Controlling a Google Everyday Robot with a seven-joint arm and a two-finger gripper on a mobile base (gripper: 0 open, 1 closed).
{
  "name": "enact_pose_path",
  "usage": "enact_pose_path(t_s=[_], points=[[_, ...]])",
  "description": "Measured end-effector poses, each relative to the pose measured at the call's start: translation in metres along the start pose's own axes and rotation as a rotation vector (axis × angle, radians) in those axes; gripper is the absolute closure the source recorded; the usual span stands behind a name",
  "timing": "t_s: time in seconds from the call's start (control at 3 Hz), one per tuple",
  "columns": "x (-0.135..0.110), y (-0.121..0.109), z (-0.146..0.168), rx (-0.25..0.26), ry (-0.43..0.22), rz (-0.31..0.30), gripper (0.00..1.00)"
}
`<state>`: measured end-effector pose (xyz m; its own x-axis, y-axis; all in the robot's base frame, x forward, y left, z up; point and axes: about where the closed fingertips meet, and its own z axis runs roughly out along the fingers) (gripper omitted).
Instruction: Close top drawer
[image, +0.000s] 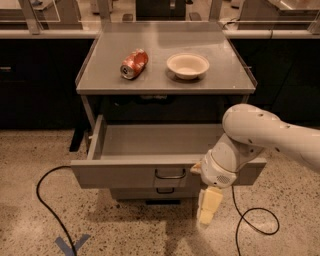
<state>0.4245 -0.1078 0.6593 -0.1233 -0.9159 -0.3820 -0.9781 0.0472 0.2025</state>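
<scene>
The grey metal cabinet with the flat top (150, 80) stands on a speckled floor. Its wide, shallow grey metal top drawer (120, 175) is pulled far out toward the camera, so the plain grey inside is open to view. My thick white arm (265, 137) comes in from the right and covers the right part of the drawer's front panel. My cream-coloured gripper (207, 212) hangs from the wrist below the lower edge of that panel, a little right of the centre, and points to the floor. Its fingers are apart. On the cabinet top a shallow cream bowl (187, 65) stands near a crushed red drink can (134, 64) that lies on its side. The small dark wire handle (170, 174) at the centre of the front panel is free, just left of my wrist. I judge that the gripper is low enough for a good push. I should bring it to the flat panel near the handle and press straight toward the cabinet. A push near the centre should keep the drawer from turning on its runners, and a slow end should keep the can from rolling.
</scene>
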Motion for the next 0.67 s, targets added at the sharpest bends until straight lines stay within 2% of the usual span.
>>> enact_pose_path(t_s=[0.33, 0.67], points=[[0.001, -0.020, 0.005, 0.002, 0.013, -0.008, 0.00], [0.000, -0.043, -0.001, 0.025, 0.038, -0.020, 0.00]])
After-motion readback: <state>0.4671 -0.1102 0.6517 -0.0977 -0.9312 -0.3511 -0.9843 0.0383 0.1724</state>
